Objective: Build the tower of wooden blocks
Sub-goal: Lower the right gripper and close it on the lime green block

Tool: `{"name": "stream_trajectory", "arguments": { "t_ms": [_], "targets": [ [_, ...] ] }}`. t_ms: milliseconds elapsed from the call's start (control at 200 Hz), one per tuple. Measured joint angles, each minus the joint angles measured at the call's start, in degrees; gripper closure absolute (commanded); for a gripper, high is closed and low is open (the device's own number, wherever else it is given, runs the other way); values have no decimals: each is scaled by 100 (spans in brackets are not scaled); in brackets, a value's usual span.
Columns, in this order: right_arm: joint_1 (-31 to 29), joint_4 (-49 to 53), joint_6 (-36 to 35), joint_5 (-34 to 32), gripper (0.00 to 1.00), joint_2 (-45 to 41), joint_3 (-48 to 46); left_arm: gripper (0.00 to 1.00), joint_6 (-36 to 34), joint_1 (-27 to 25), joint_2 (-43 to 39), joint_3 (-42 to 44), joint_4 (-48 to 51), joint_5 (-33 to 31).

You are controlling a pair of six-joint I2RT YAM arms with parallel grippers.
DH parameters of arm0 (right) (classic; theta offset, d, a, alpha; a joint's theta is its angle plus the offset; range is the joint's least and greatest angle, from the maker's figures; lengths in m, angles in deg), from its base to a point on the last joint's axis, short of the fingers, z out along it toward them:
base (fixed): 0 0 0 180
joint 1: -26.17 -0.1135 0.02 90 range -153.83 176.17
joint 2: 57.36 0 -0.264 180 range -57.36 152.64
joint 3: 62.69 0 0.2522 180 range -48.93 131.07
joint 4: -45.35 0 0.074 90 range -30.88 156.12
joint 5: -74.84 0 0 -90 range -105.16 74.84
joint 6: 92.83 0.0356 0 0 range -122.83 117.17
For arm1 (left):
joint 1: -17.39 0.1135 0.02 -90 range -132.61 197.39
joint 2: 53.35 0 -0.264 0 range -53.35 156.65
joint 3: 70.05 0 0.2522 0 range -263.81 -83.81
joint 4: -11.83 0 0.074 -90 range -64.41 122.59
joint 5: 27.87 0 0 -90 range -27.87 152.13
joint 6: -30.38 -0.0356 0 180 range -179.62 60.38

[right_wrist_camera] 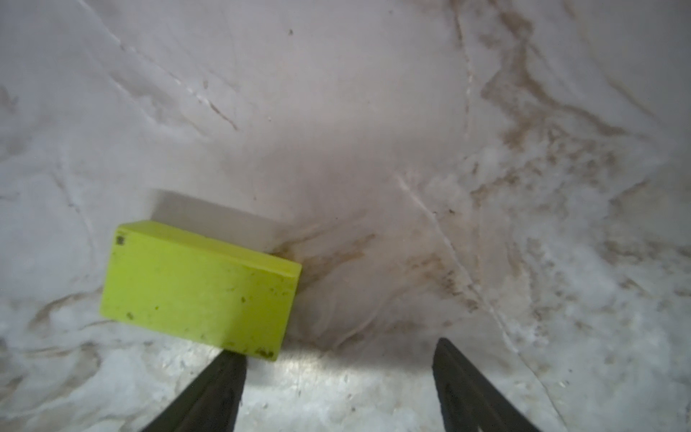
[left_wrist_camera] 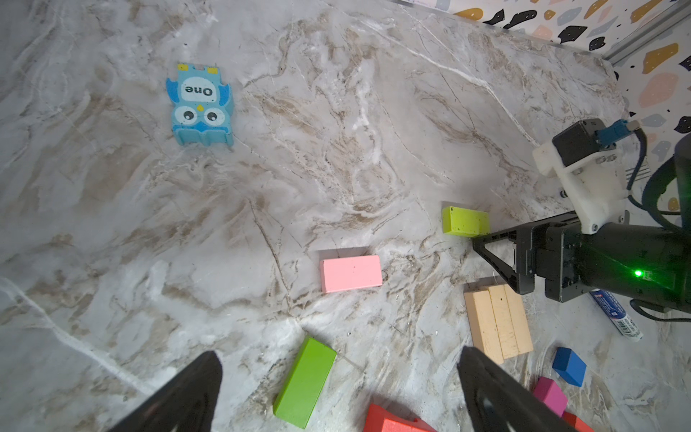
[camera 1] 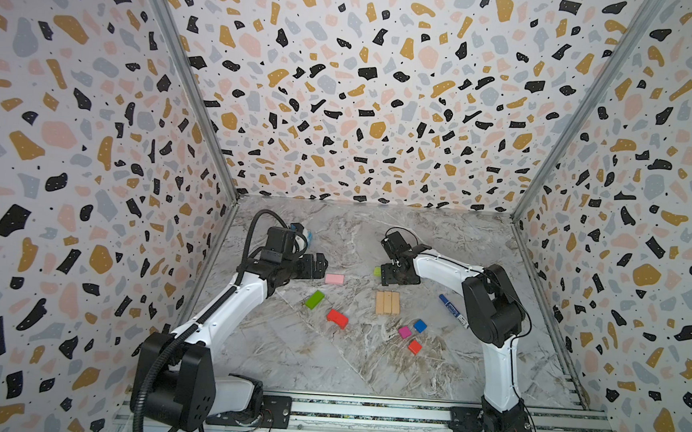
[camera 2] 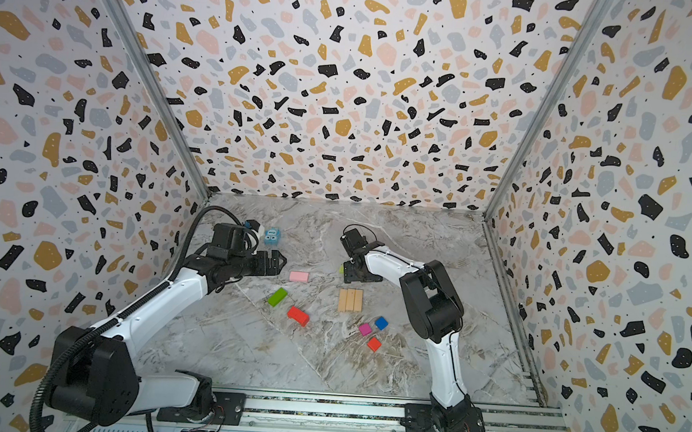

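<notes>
Just beyond the tan base, on its far side, the lime block was seen lying flat on the marble table, apart from the other blocks. The right gripper was poised low beside it, its jaws spread fairly wide with nothing between them. In the right wrist view the block lay just outside 1 finger, not in the gap. The left gripper was spread fully and empty. It was placed to the left of the base in both top views, near the pink block. The base was made of 3 tan oblongs laid side by side, and nothing was stacked on it. The lime block was judged light, rigid and smooth-painted, so a slight slip was thought possible. A hold across its 2 long sides, at mid-length, was judged best, once the jaws were centred over it.
</notes>
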Motion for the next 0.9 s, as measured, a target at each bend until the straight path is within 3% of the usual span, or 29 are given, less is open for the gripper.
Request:
{"name": "stream_trajectory", "arguments": {
  "t_ms": [200,436,901],
  "targets": [
    [-17,-90,15,317,19,-227,-63,0,0,0,13,0,2,48],
    [-22,-219,271,542,11,-321,37,0,0,0,13,0,0,87],
    [-44,-269,748,588,15,319,752,0,2,0,13,0,0,92]
  ]
}}
